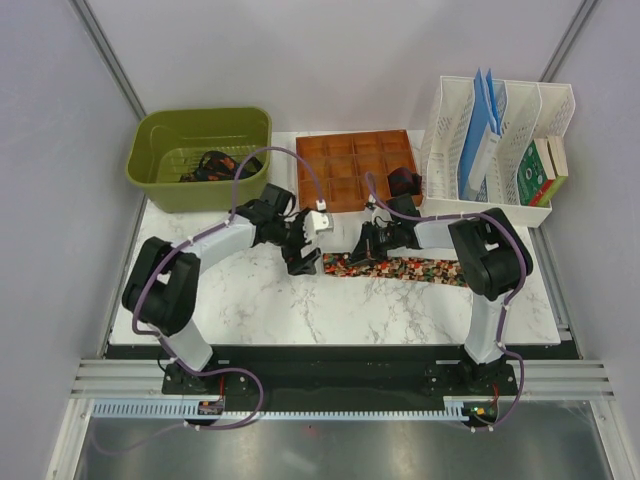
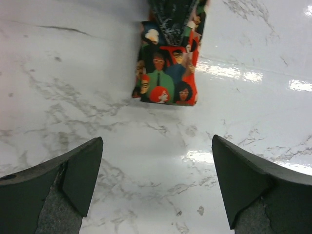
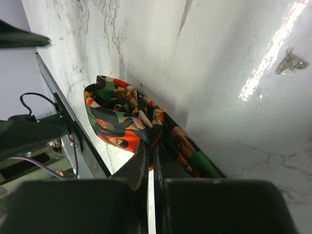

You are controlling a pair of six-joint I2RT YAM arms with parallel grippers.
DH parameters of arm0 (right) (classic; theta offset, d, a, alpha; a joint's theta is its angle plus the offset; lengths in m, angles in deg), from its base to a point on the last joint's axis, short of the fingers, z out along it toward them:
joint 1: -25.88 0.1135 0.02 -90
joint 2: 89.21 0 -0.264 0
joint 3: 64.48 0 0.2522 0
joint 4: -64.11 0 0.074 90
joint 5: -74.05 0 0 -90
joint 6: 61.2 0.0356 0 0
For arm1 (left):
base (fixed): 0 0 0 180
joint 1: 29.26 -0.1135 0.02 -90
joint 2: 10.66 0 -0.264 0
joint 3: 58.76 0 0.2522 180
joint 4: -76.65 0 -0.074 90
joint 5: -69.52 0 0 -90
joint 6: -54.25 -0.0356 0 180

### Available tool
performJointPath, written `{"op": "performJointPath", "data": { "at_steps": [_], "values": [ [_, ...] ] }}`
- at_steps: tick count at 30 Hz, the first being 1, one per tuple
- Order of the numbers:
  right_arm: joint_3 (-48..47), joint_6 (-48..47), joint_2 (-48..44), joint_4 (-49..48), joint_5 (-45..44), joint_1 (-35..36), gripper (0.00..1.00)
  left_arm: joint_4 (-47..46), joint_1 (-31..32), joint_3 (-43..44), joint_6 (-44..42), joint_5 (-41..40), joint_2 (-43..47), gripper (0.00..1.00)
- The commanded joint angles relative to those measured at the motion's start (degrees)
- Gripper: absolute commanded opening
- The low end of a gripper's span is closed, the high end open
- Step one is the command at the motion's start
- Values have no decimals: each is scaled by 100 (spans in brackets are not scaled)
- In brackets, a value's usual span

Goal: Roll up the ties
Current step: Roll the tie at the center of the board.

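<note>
A speckled red, green and orange tie (image 1: 410,268) lies as a long strip on the marble table, running right from the middle. Its near end (image 2: 168,73) shows folded over in the right wrist view. My right gripper (image 1: 362,248) is shut on the tie's folded end (image 3: 122,119), pinching the fabric between its fingers (image 3: 141,163). My left gripper (image 1: 300,262) is open and empty, just left of the tie's end, its fingertips (image 2: 87,165) wide apart above bare marble. Dark ties (image 1: 215,165) lie in the green bin.
A green bin (image 1: 200,155) stands at the back left. A brown compartment tray (image 1: 355,168) with a dark roll (image 1: 404,182) sits at the back middle. A white file rack (image 1: 495,150) with books stands at the back right.
</note>
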Motion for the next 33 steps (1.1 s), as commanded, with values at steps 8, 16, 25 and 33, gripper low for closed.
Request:
{"op": "performJointPath", "data": {
  "at_steps": [8,16,25,33],
  "values": [
    [298,95,-51,48,-847,183,0,-1161,816,-98,-738,-610,-581,98],
    [334,297,28,-84,-698,219,0,-696,1019,499,-1530,-602,-1099,90],
    [131,473,46,-84,-557,219,0,-511,1160,597,-1636,-1076,-1355,71],
    [245,1395,-464,-75,-258,228,0,-432,1204,342,-1399,-1472,-1320,71]
  ]
}}
